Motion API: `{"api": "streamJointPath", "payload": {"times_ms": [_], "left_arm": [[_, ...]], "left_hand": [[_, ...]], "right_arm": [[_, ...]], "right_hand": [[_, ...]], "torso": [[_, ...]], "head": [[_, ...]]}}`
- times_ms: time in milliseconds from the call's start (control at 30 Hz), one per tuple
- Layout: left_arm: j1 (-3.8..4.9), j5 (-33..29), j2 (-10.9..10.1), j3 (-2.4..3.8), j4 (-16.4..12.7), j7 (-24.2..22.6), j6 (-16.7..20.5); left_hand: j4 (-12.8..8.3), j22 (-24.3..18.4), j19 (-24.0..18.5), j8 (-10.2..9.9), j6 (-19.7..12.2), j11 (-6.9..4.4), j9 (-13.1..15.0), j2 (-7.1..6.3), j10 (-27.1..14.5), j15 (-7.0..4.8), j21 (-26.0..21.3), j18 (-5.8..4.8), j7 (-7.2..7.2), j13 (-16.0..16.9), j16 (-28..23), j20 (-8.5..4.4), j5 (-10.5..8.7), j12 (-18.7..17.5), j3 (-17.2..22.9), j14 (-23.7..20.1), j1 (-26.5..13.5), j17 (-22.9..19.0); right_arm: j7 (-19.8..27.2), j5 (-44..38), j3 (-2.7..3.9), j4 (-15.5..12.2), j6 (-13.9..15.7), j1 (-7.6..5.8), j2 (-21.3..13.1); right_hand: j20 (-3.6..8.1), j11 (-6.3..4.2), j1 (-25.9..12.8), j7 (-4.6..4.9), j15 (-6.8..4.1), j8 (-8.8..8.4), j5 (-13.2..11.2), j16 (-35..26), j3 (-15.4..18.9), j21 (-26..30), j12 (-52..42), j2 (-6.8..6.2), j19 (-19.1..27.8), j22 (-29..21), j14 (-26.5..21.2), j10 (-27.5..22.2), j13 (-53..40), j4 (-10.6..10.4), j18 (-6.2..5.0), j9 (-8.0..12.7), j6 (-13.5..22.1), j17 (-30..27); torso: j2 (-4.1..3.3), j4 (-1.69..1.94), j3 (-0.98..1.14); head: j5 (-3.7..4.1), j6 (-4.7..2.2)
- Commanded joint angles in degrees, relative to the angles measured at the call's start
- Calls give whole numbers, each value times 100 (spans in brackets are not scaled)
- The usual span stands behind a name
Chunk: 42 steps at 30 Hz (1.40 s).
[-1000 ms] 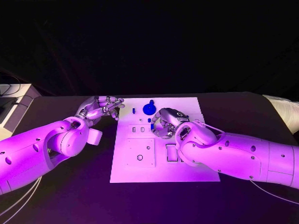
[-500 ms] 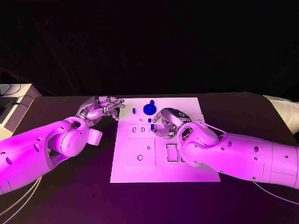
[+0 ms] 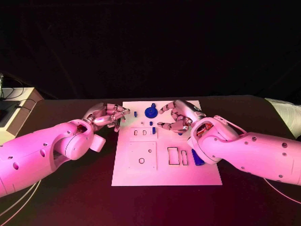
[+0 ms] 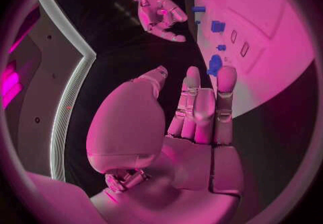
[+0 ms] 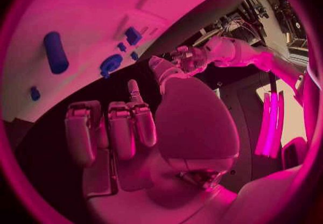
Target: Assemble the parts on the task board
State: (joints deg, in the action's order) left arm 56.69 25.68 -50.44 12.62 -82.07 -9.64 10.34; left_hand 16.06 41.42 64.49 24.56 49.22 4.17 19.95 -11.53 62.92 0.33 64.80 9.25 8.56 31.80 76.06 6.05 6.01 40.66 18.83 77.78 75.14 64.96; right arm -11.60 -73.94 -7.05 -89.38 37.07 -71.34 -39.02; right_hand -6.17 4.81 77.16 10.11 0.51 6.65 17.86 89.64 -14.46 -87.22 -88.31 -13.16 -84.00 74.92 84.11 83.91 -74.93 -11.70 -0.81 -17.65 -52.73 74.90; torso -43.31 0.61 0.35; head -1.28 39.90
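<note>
The right hand (image 3: 178,117) has lifted off the board's middle and shifted toward the far edge, uncovering a blue cylinder (image 3: 197,157) lying by the slots on the near right. That hand now hovers over the far part of the task board (image 3: 165,175), fingers loosely curled and apart, holding nothing. The left hand (image 3: 107,115) sits just off the board's far-left edge, fingers partly curled, also without a load. A round blue part (image 3: 151,110) lies between the two hands.
</note>
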Motion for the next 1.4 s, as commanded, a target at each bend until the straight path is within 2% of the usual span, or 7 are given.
{"api": "streamJointPath", "payload": {"times_ms": [33, 167, 367, 600, 933, 1100, 1400], "left_arm": [[31, 1042, 76, 10, -39, 1189, -228], [126, 1724, 231, 14, -40, 1902, -523], [343, 2489, 566, 13, 98, 2783, -910], [609, 3016, 1011, -38, 451, 3515, -1226], [1015, 3403, 1623, -366, 949, 4061, -1751], [1192, 3479, 1908, -547, 1204, 4185, -1875], [1377, 3510, 2320, -674, 1663, 4386, -2221]], "left_hand": [[40, 750, 393, 351, -71, -61, 214, 108, -91, -42, 512, -148, -40, 551, 506, -37, 38, 852, 7, 417, -117, 780], [62, 1576, 839, 750, -88, -145, 505, 228, 490, -120, 1028, -287, -142, 1889, 904, -109, 44, 2148, -44, 785, -482, 1485], [70, 2379, 1278, 979, -126, -211, 717, 307, 1013, -182, 1469, -432, -212, 2744, 1198, -172, 28, 2883, -103, 1059, -774, 2073], [76, 2605, 1398, 999, -153, -219, 756, 359, 1105, -191, 1587, -474, -220, 2926, 1270, -189, 42, 3019, -115, 1121, -883, 2228], [70, 2741, 1444, 1017, -157, -241, 836, 232, 1150, -210, 1675, -494, -241, 3082, 1310, -207, 91, 3130, 528, 1157, -986, 2320], [74, 2771, 1447, 980, -206, -217, 847, 161, 1108, -194, 1692, -499, -215, 3078, 1311, -194, 64, 3114, 704, 1158, -1159, 2326], [79, 2779, 1443, 956, -221, -199, 850, 120, 1061, -178, 1697, -501, -198, 3045, 1300, -179, 35, 3081, 728, 1149, -1287, 2305]], "right_arm": [[1225, 1194, 16, -15, 311, -116, -139], [1472, 1649, 30, 6, 205, -279, -368], [1553, 2119, 37, 124, -25, -435, -646], [1440, 2330, 38, 234, -248, -490, -830], [1208, 2261, 37, 241, -455, -502, -904], [1104, 2206, 36, 247, -497, -502, -909], [989, 2136, 36, 253, -533, -503, -895]], "right_hand": [[-43, 9, 58, -50, 19, 84, 72, 36, 18, 0, -5, 72, -462, 1306, 589, 434, -1343, -18, 7, -31, -98, 1510], [-19, -27, 113, -89, -10, 206, 118, 36, -19, -112, -73, 127, -518, 1388, 589, 507, -1410, -45, 37, -74, -226, 1510], [15, -73, 116, -142, -49, 346, 185, 36, -46, -184, -147, 146, -554, 1440, 589, 586, -1484, -89, 56, -153, -345, 1510], [29, -83, 146, -148, -62, 358, 197, 36, -62, -170, -137, 130, -547, 1431, 589, 575, -1473, -79, 52, -176, -313, 1510], [35, -79, 176, -140, -63, 353, 181, 36, -72, -146, -123, 109, -536, 1414, 589, 561, -1460, -67, 46, -187, -264, 1510], [35, -76, 176, -135, -61, 348, 179, 36, -70, -128, -109, 98, -527, 1401, 589, 545, -1445, -69, 41, -190, -241, 1510], [35, -73, 177, -131, -60, 344, 182, 36, -70, -121, -104, 94, -524, 1397, 589, 541, -1441, -71, 40, -192, -225, 1510]], "torso": [[90, -12, 54], [165, -3, 88], [261, -13, 133], [345, -60, 228], [380, -86, 298], [374, -89, 307], [360, -104, 296]], "head": [[-27, -8], [-52, 13], [-70, 35], [-153, 92], [-193, 196], [-200, 233], [-204, 266]]}}
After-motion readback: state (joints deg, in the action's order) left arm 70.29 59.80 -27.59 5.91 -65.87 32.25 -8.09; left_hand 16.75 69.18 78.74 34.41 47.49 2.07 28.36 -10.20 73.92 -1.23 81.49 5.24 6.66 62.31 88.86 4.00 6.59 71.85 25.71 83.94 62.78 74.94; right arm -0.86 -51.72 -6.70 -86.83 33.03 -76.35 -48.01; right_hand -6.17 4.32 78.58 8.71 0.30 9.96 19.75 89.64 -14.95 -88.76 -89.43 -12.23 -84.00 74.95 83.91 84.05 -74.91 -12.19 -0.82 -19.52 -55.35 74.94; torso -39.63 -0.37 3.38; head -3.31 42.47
